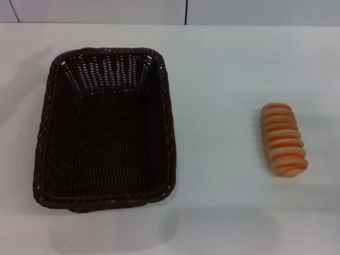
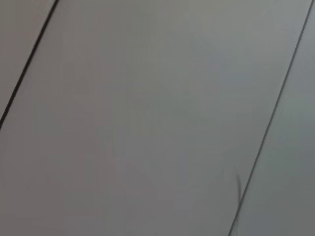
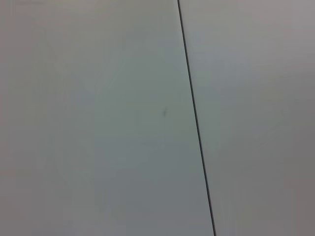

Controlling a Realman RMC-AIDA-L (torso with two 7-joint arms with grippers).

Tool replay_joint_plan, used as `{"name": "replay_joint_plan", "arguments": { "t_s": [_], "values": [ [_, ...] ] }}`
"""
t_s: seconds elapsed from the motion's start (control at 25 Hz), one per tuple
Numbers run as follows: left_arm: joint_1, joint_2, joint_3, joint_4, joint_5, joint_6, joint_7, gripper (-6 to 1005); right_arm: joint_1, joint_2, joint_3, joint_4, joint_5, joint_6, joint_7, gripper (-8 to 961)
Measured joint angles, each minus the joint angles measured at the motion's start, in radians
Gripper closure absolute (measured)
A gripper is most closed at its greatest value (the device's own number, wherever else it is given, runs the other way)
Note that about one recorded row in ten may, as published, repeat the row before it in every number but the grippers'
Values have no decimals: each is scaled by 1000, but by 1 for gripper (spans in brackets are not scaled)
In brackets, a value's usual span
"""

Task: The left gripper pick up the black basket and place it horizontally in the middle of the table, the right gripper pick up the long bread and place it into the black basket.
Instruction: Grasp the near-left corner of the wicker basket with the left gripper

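The black basket (image 1: 53, 133) is a large dark wicker basket on the left half of the white table (image 1: 223, 69), its long side running from front to back, and it is empty. The long bread (image 1: 283, 139), pale tan with orange-brown stripes, lies on the table at the right, well apart from the basket. Neither gripper nor arm shows in the head view. Both wrist views show only plain grey panels with thin dark seams.
A grey wall with dark seams (image 1: 186, 11) runs behind the table's far edge. Bare tabletop lies between the basket and the bread.
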Motion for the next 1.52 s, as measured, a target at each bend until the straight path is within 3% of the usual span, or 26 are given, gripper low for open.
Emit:
{"name": "replay_joint_plan", "arguments": {
  "t_s": [0.2,0.32,0.36,0.44,0.6,0.64,1.08,1.52],
  "values": [
    [-9,12,5,-209,254,-12,-241,541,5,-1,3,0,0,0,0,252],
    [-10,13,11,-244,303,-22,-283,540,8,-2,6,0,0,0,0,252],
    [-27,12,32,-351,460,-84,-389,540,9,-2,7,0,0,1,0,252],
    [-32,10,36,-366,491,-101,-408,540,11,-2,8,0,0,4,0,252],
    [-70,-6,98,-448,693,-172,-485,538,18,-4,9,-1,0,7,0,252],
    [-71,-8,120,-452,710,-175,-490,538,20,-4,9,-1,0,7,0,252],
    [-66,-9,271,-438,843,-180,-633,159,30,-6,11,-1,0,11,0,253],
    [-43,-14,386,-369,864,-150,-709,165,34,-6,11,3,0,11,0,253]
  ]
}}
